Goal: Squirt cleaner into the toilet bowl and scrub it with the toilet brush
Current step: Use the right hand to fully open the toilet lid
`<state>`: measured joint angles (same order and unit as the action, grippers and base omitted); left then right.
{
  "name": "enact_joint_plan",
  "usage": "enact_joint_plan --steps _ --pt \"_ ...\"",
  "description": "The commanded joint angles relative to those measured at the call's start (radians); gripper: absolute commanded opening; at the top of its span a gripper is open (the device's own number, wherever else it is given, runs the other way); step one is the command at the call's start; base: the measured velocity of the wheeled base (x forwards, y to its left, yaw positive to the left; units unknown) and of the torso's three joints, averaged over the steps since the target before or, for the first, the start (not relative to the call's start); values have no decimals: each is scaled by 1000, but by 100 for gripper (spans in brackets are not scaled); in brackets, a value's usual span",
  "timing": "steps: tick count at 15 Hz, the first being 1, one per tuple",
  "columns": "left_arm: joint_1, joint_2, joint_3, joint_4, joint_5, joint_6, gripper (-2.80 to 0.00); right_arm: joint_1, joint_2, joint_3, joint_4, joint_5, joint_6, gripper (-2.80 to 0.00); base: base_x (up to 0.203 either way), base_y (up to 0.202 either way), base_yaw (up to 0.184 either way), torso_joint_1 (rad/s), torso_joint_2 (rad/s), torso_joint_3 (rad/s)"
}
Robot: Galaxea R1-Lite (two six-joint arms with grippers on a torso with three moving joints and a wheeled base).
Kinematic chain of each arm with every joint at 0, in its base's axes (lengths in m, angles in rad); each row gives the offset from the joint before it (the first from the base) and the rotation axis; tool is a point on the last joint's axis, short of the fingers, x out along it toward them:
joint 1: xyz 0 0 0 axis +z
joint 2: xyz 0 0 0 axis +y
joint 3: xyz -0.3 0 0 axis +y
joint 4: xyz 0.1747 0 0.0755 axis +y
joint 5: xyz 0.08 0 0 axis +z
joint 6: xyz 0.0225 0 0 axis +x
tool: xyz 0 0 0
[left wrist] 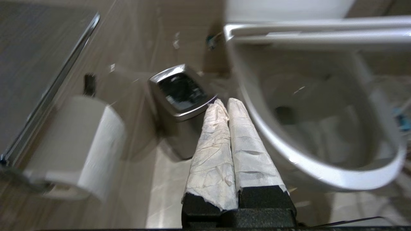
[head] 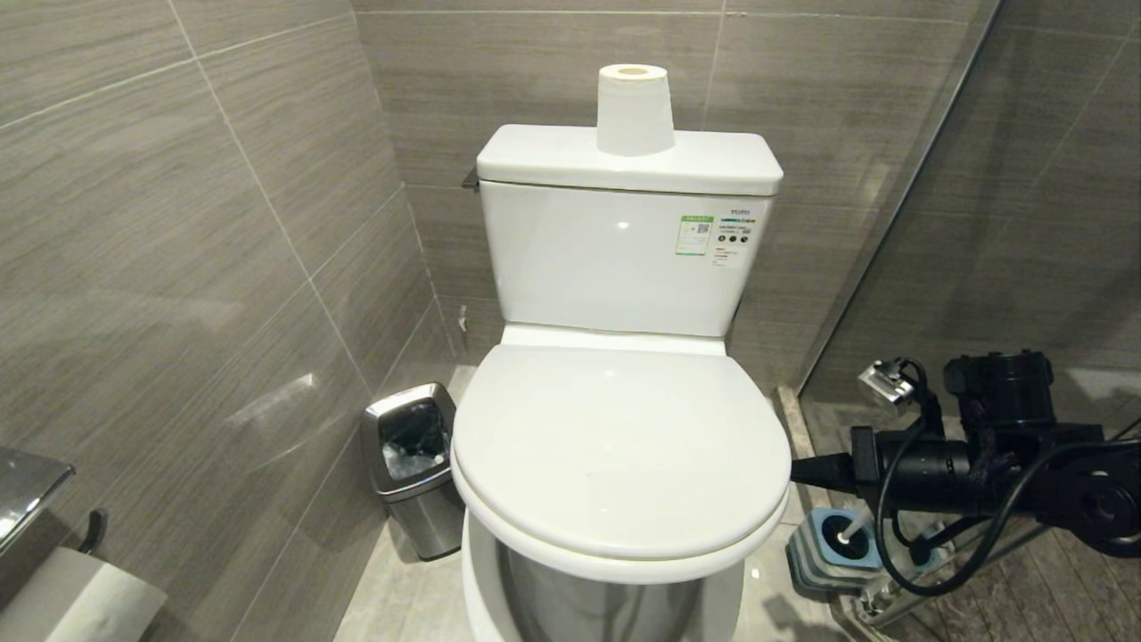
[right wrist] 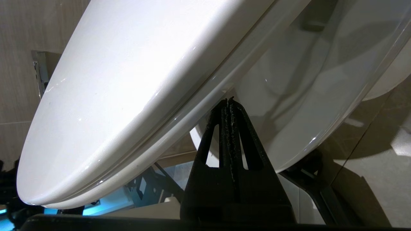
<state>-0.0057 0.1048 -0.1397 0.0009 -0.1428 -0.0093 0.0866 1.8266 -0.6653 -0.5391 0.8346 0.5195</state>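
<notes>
Head view looks down at the toilet [head: 619,446] from in front. Left wrist view faces floorward, seemingly low beside the bowl [left wrist: 308,128]. Right wrist view sits close under the lid [right wrist: 128,80].

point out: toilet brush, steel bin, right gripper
toilet brush [head: 854,531]: head view, white handle rising from its holder.
steel bin [head: 426,517]: head view, front wall.
right gripper [right wrist: 228,103]: right wrist view, tips of shut jaws under the lid edge.

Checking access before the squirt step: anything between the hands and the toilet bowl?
Yes. The lid is down over the toilet bowl in the head view. The shut right hand has its tip at the lid's right edge, where a gap shows under the lid. The left hand is shut, near the bin.
</notes>
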Motion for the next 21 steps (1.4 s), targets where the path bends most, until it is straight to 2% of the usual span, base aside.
enact_joint_plan --steps 1,3,7,15,19,21 --pt "2 -57 74 1 83 36 -280 -1 -7 3 -2 8 4 -280 0 0 0 0 0 0" --pt "3 -104 141 1 141 64 -280 1 -6 3 -2 8 4 -280 0 0 0 0 0 0" --pt "12 -41 137 12 141 96 -280 -1 -5 -7 -24 6 4 -280 0 0 0 0 0 0" --pt "9 -102 138 10 141 88 -280 -62 -43 -33 -80 8 10 -280 0 0 0 0 0 0" --pt "9 -102 138 10 141 89 -280 -62 -54 -49 -217 16 137 -280 0 0 0 0 0 0" --pt "9 -102 138 7 141 89 -280 -62 -54 -51 -226 15 146 -280 0 0 0 0 0 0"
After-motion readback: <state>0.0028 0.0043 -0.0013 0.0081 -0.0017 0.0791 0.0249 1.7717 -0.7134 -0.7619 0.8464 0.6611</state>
